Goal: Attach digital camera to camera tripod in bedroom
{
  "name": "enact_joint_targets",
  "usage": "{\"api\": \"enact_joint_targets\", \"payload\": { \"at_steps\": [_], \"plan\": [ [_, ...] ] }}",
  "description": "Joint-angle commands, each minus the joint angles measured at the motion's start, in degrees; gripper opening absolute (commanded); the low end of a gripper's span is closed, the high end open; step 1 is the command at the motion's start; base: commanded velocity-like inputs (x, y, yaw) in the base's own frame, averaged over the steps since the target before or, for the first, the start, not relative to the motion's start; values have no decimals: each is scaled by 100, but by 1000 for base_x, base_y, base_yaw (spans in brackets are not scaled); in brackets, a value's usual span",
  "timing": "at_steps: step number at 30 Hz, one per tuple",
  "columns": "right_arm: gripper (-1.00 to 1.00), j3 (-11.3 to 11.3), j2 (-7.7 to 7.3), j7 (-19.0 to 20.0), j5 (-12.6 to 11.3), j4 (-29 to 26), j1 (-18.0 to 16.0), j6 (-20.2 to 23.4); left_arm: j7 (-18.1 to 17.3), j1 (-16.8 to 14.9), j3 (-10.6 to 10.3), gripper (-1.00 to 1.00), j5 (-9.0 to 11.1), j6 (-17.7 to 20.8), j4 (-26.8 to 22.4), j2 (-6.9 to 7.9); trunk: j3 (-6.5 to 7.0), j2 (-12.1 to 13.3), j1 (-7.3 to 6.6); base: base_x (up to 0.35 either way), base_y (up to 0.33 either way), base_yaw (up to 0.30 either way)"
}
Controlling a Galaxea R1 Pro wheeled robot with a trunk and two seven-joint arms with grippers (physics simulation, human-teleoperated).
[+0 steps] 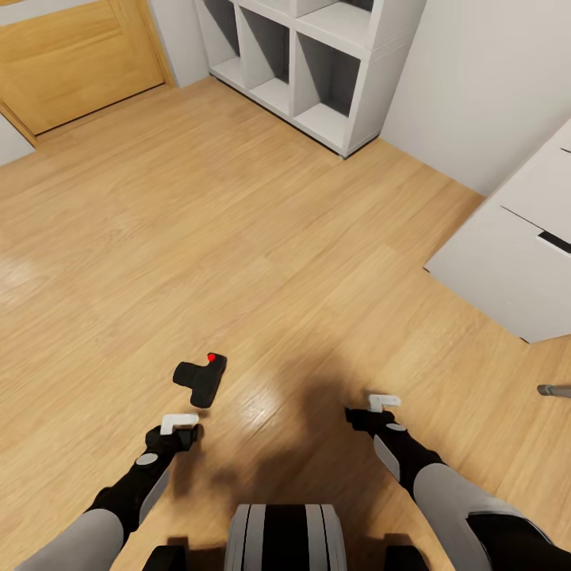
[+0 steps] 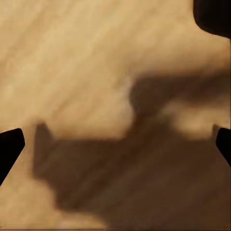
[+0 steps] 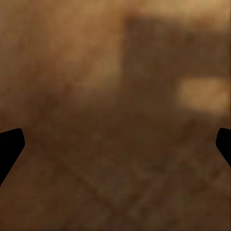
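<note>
The digital camera (image 1: 201, 379), small and black with a red dot on top, lies on the light wood floor just ahead of me. My left gripper (image 1: 184, 432) hangs close behind it, a little nearer to me, pointing down at the floor. In the left wrist view this gripper (image 2: 115, 144) is open over bare floor and shadow, and a black corner of the camera (image 2: 214, 17) shows at the frame's edge. My right gripper (image 1: 373, 412) hovers further right over the floor, and the right wrist view shows it (image 3: 115, 144) open with nothing between its fingers. The camera tripod is out of view but for a grey leg at the right edge.
A white cubby shelf unit (image 1: 317, 71) stands against the far wall, and a wooden door (image 1: 71, 55) is at the far left. A white cabinet (image 1: 515, 254) juts in from the right. A short grey tripod leg pokes in at the right edge.
</note>
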Motion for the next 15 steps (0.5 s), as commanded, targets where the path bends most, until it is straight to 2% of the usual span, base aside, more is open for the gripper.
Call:
{"api": "enact_joint_targets", "payload": {
  "at_steps": [1,4,15],
  "plan": [
    [100,6,14,15,-39,-5,-3,4,24,0,-21,100,52,-52,37,-11,-3,-1,-1,0,0,0],
    [100,10,22,58,-11,5,0,14,27,0,-19,100,42,-148,134,-19,-3,-1,-1,0,0,0],
    [100,6,-10,95,340,20,0,39,28,-2,-18,100,-129,-501,412,-26,-3,-1,-1,0,0,0]
  ]
}}
